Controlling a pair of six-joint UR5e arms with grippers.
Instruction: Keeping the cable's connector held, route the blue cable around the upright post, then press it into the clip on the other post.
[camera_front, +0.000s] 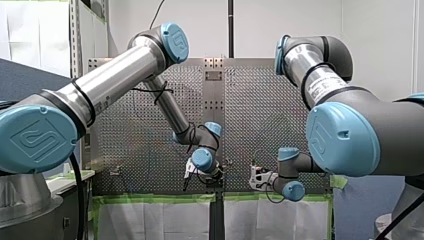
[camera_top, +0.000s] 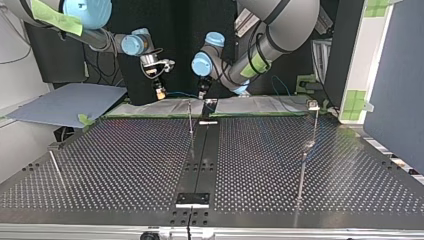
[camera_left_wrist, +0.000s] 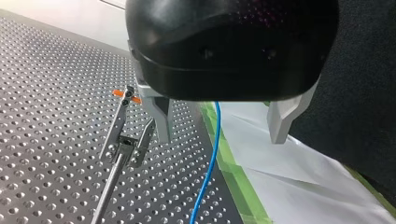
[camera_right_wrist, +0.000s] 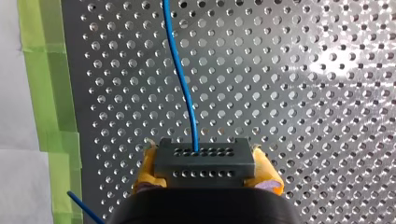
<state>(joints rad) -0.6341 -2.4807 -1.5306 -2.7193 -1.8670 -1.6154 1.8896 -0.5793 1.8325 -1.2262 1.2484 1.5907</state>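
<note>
While my right claw (camera_right_wrist: 208, 171) clamps its yellow pads on the connector (camera_right_wrist: 204, 158) to anchor the blue cable (camera_right_wrist: 180, 79), my left claw (camera_left_wrist: 219, 128) straddles that cable wide open just beside the clip post (camera_left_wrist: 120, 140), seemingly poised to grip and route it.

The perforated tabletop (camera_top: 125, 160) has a dark strip (camera_top: 200, 160) down its middle. A thin post (camera_top: 190, 120) stands just beside the strip, and a second post (camera_top: 314, 122) stands well apart at the top view's right. Green tape (camera_left_wrist: 229, 177) edges one side.
</note>
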